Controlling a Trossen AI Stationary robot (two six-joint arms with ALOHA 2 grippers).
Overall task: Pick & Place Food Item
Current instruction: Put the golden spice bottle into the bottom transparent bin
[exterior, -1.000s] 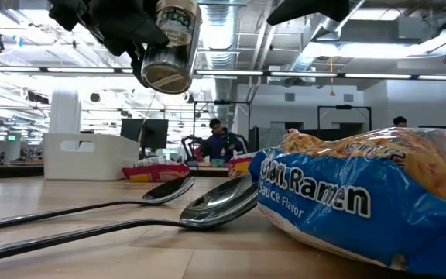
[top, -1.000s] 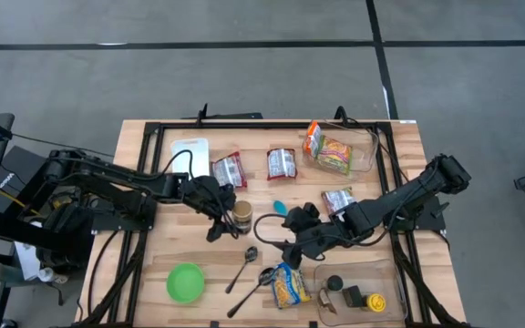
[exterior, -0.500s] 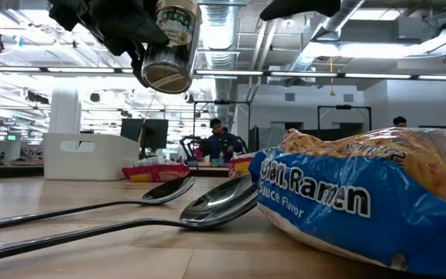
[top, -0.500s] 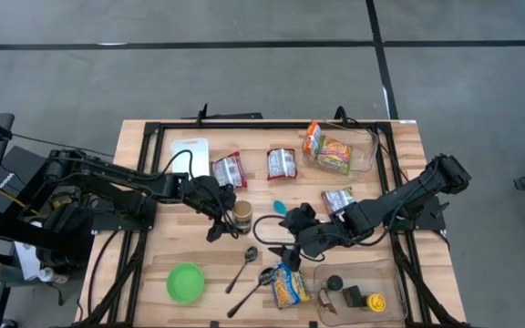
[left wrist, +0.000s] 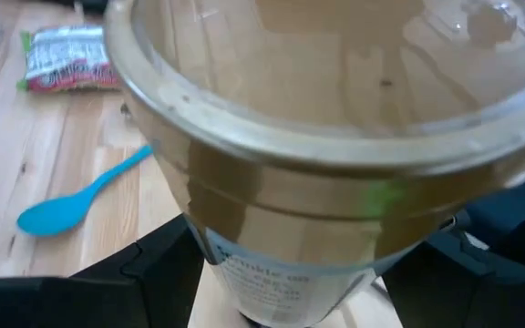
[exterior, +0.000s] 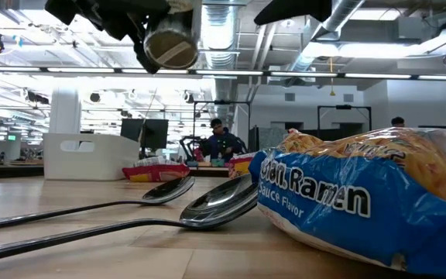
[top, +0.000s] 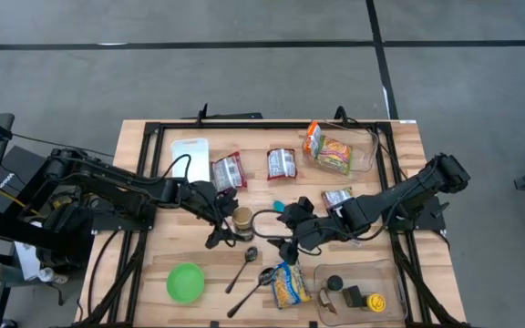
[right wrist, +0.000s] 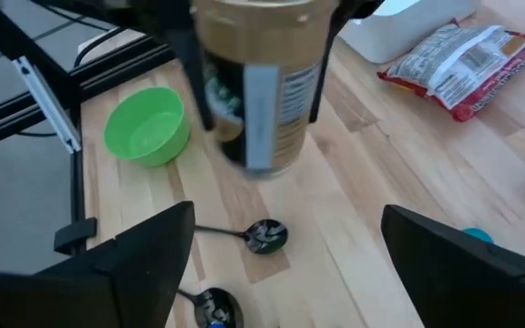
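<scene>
Your left gripper (top: 232,222) holds the coffee bottle (top: 242,219) between its fingers (left wrist: 144,278), lifted clear above the tabletop (top: 153,269) near its middle; the fingers clamp the bottle's sides, bottle tilted. Your right gripper (top: 285,239) sits just beside it, fingers (right wrist: 130,264) spread wide with the bottle ahead of the gap, not between them. Ramen packet (top: 290,284) and two spoons (top: 244,266) lie toward the near edge.

A green bowl (top: 186,281) sits near the table's front left. Two metal spoons (top: 241,270) lie beside it, one touching a ramen packet (top: 290,286). A blue spoon (top: 280,206) lies mid-table. A white tray (top: 190,156) and snack packets (top: 282,163) line the back. A person (exterior: 217,143) sits in the room beyond.
</scene>
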